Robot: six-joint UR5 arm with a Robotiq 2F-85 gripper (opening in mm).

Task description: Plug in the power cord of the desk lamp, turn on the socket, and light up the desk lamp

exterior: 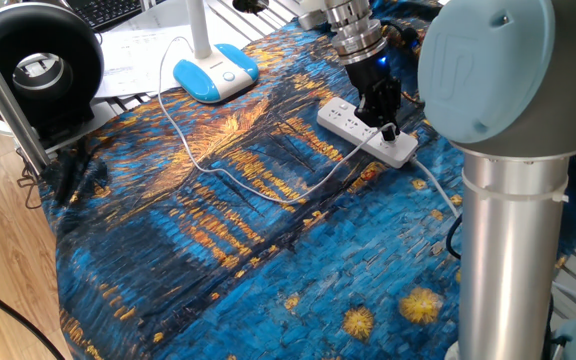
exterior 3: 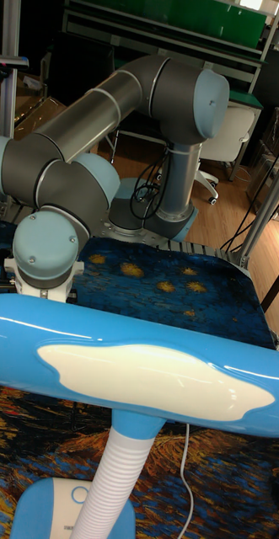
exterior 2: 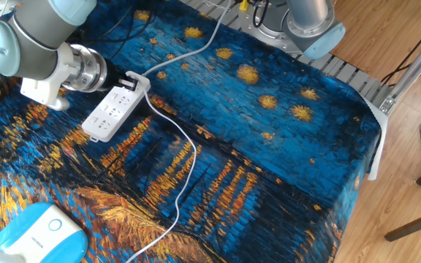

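The socket [exterior: 353, 124] [exterior 2: 112, 111] lies on the painted cloth. My gripper [exterior: 387, 126] [exterior 2: 129, 82] stands over the end where its thick cable leaves, black fingers close together on the white plug of the power cord [exterior: 230, 178] [exterior 2: 186, 169]. The plug sits at the last outlet, mostly hidden by the fingers. From there the thin cord loops across the cloth to the desk lamp [exterior: 216, 72] [exterior 2: 38, 229]. In the tall fixed view the lamp's blue head [exterior 3: 139, 370] fills the foreground, its panel unlit.
A black round device [exterior: 36, 68] stands at the table's left corner beside a metal post [exterior: 6, 88]. The arm's grey column [exterior: 508, 230] rises at the right. Papers and a keyboard [exterior: 118, 10] lie behind the lamp.
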